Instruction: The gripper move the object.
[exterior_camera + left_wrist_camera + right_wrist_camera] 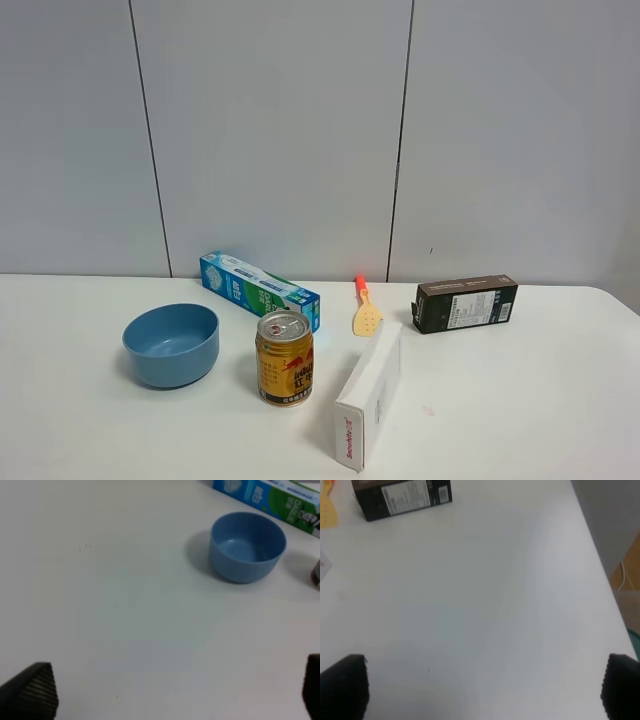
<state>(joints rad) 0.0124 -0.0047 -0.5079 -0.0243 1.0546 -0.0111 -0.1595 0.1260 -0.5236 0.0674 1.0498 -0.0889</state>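
The gold-yellow can (285, 358) with a red bull logo and a silver pull-tab top stands upright on the white table, between the blue bowl (171, 344) and the white box (369, 392). A dark sliver of it shows at the edge of the left wrist view (316, 573). Neither arm shows in the exterior high view. My left gripper (170, 700) is open and empty over bare table, short of the bowl (247, 546). My right gripper (480, 687) is open and empty over bare table near the table's right edge.
A blue-green toothpaste box (258, 288) lies behind the can and shows in the left wrist view (270, 497). An orange-handled yellow spatula (365, 309) and a black box (465, 303) lie at the back right; the black box shows in the right wrist view (402, 497).
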